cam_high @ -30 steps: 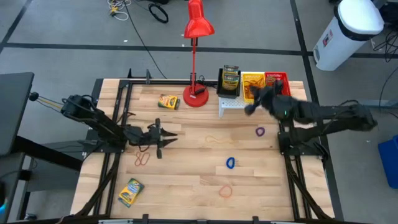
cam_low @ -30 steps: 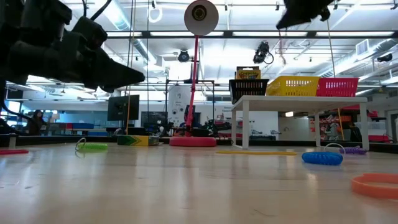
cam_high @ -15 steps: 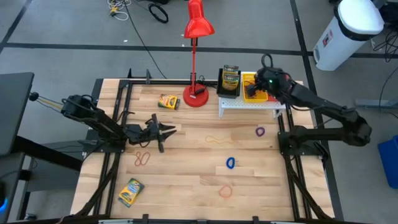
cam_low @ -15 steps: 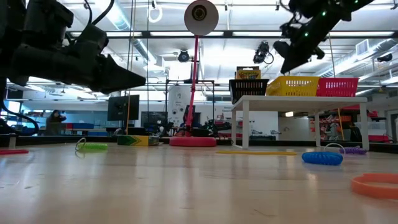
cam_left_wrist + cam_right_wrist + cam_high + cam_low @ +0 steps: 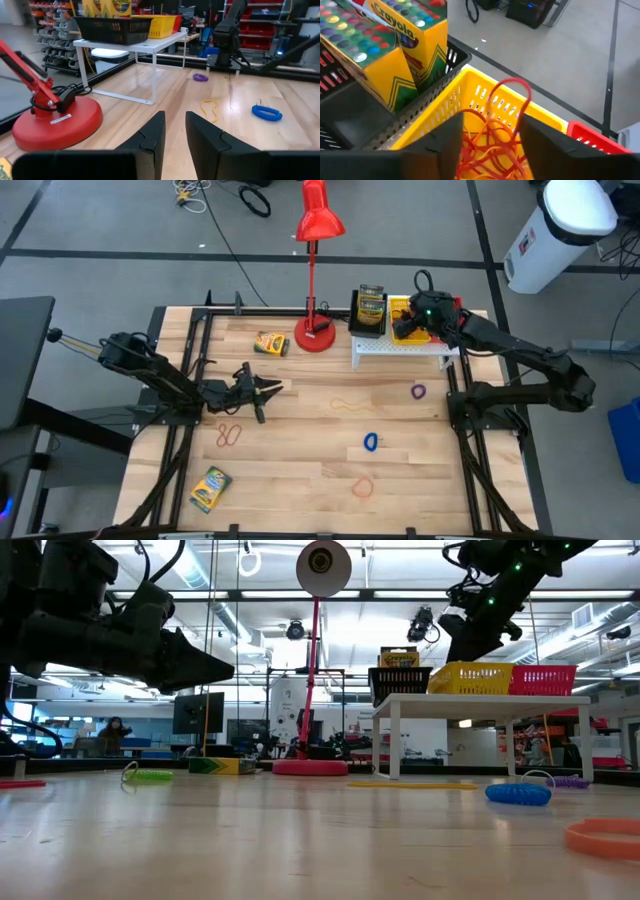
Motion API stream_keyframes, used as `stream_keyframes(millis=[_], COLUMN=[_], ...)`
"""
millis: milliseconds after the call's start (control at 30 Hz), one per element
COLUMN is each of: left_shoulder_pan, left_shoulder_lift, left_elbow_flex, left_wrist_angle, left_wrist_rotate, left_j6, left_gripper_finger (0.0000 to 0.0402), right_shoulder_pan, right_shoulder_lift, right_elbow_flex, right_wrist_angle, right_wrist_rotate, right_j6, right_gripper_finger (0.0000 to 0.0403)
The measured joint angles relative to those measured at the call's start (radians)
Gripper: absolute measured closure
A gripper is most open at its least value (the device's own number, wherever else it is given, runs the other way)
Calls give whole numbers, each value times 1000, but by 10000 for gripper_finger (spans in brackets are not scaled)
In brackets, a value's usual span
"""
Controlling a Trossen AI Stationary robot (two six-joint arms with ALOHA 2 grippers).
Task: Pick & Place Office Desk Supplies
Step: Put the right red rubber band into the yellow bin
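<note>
My right gripper (image 5: 491, 125) hangs open over the yellow mesh bin (image 5: 470, 95) on the white shelf (image 5: 400, 348), tipped down into it. A red rubber band loop (image 5: 512, 92) stands up between its fingers, over a tangle of red and orange bands in the bin. Beside it are the black bin (image 5: 371, 310), holding two crayon boxes (image 5: 395, 45), and the red bin (image 5: 445, 305). My left gripper (image 5: 175, 130) floats level over the table's left part, its fingers a narrow gap apart with nothing between them. My right gripper stands open with the red band's upright loop (image 5: 520, 102) close against one finger. I cannot tell whether the finger touches it. The loop's lower part rests on the other bands in the yellow bin.
Loose bands lie on the table: tan (image 5: 345, 405), purple (image 5: 418, 391), blue (image 5: 371, 442), orange (image 5: 362, 487), red (image 5: 229, 436). Crayon boxes lie at the far left (image 5: 271, 343) and the near left (image 5: 210, 488). The red lamp's base (image 5: 316, 335) stands left of the shelf.
My right gripper has swung from over the table by the shelf toward the far edge, coming over the yellow bin and tipping down. There its fingers have parted. My left gripper has turned a little toward the far edge.
</note>
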Motion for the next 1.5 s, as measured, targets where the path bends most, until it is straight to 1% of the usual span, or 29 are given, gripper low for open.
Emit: stream_keyframes(millis=[167,300,400,467,533,667,733,800,967,1033,1100,1267,1433,1500], left_shoulder_pan=[0,0,-2,-2,-2,-2,-2,-2,-1,-1,-1,0,1,6], left_shoulder_lift=[0,-15,-29,-32,-36,-36,-36,-36,-36,-36,-36,-42,-42,-42], left_elbow_flex=[0,0,0,0,0,0,0,0,0,0,0,1,1,1], left_wrist_angle=[0,-1,-3,-4,-5,-5,-5,-5,-5,-5,-5,-5,-5,-5], left_wrist_rotate=[-15,-15,-15,-15,-15,-14,-15,-14,-14,-14,-14,-14,-14,-13], left_j6=[-31,-32,-32,-32,-33,-51,-59,-63,-70,-72,-73,-73,-78,-79], left_gripper_finger=[320,320,320,320,320,320,320,320,320,320,320,320,320,320], right_shoulder_pan=[0,0,0,0,-1,0,0,0,0,0,-2,-58,-80,-80], right_shoulder_lift=[0,0,-1,0,8,43,68,93,144,155,168,217,242,242], right_elbow_flex=[67,167,212,218,218,218,227,248,327,358,382,398,398,400], right_wrist_angle=[-81,-198,-286,-324,-346,-372,-391,-408,-455,-469,-515,-644,-666,-666], right_wrist_rotate=[-3,-50,-65,-93,-147,-288,-336,-317,-189,-154,-159,-273,-251,-251], right_j6=[48,98,154,191,216,253,262,263,254,248,260,345,315,298], right_gripper_finger=[136,106,101,103,106,110,111,111,111,111,111,111,113,121])
